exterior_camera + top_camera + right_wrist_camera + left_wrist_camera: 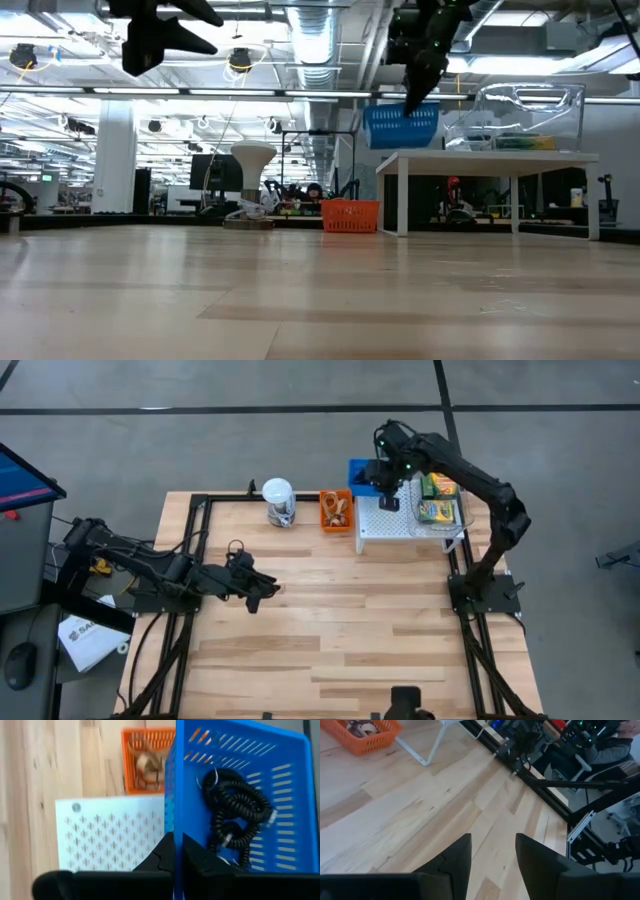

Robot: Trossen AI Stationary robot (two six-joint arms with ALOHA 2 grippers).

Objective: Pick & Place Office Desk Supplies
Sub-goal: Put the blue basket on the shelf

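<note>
A wide room of desks, screens and bright ceiling strips lies beyond a pale wooden-plank bench (340, 630). Well to the left of the white perforated shelf (392, 520), the left tool (262, 591) hangs over bare wood, its fingers part-way apart and empty. Just left of the shelf sits a small orange mesh basket (336, 511) holding tan rubber-band loops (337, 510). At the shelf's back-left corner, the right tool (383, 482) is pinched tight on the rim of a blue slotted plastic basket (240, 795), carried clear of the bench with black coiled ring clips (235, 815) inside. On the shelf's right end rest two yellow-and-green crayon boxes (437, 500). The carry appears under way; the next move likely calls for lowering the basket level onto the shelf before letting go.
</note>
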